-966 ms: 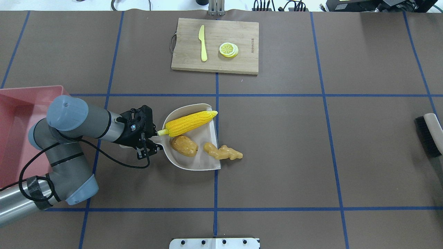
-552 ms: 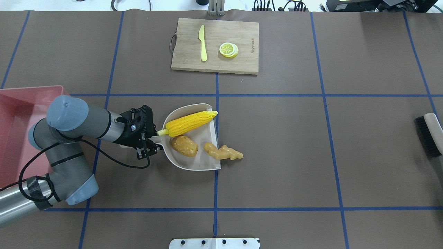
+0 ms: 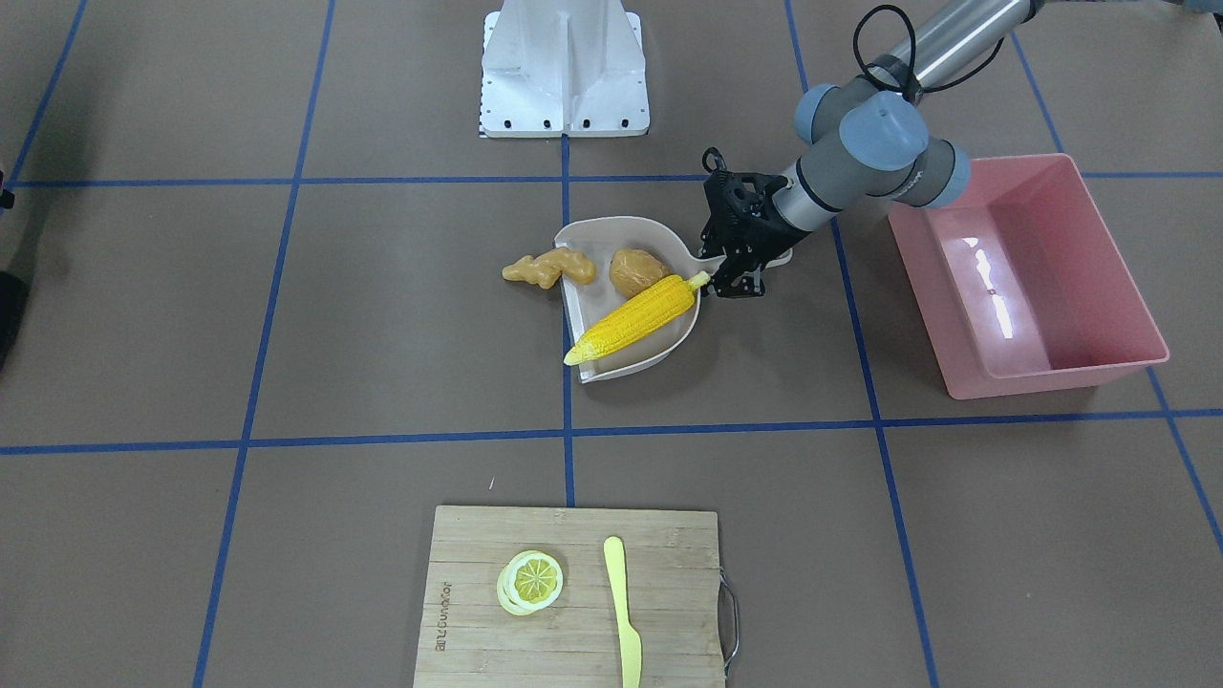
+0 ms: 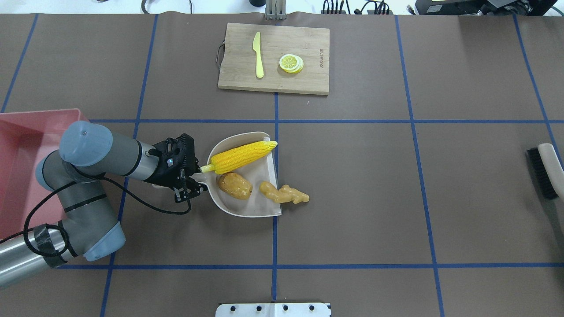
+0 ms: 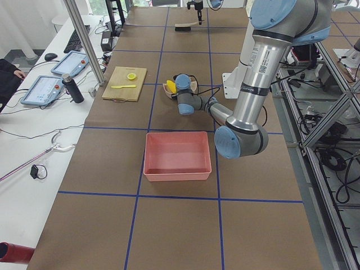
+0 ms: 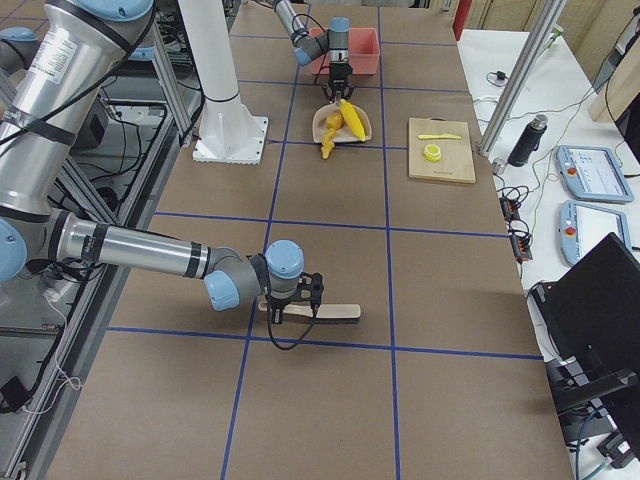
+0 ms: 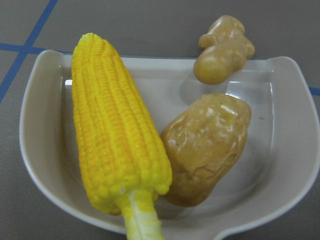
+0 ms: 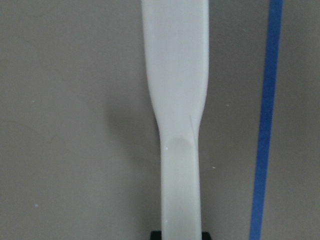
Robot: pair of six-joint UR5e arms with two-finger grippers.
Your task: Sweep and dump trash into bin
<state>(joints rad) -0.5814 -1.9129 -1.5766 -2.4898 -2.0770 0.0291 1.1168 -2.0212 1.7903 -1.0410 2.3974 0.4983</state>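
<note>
Found L gripper (image 4: 194,178) clamped on handle of beige dustpan (image 4: 257,174), jaws closed tight on it. Pan flat on table (image 4: 352,220), mouth facing robot's R.

Logged corn cob (image 4: 240,157) lying in pan along far side, long axis diagonal. Stalk end over back rim just beside gripper. Pointed tip aimed R and away from robot, poking just past lip at far corner.

Logged potato (image 4: 234,185) inside pan on near side of corn, touching it per L wrist cam. Long axis slanting R and toward robot, so crossing corn's line.

Logged ginger root (image 4: 284,193) straddling lip at near corner: one end inside pan, knobbly end out on table. Long axis approx across table, pointing R.

Placed pink bin (image 3: 1051,375) upright at robot's L, beyond L arm (image 4: 83,141) elbow, well apart from pan, long axis running near-to-far.

Found R gripper (image 6: 303,295) low over table at robot's R end, closed on brush (image 4: 544,171) handle: in R wrist cam, dark finger edges tight vs both sides of handle. Noted bristles facing table centre.

Spotted cutting board (image 4: 308,44) at far edge w/ knife (image 4: 257,55) and lemon slices (image 4: 291,63) on it.
</note>
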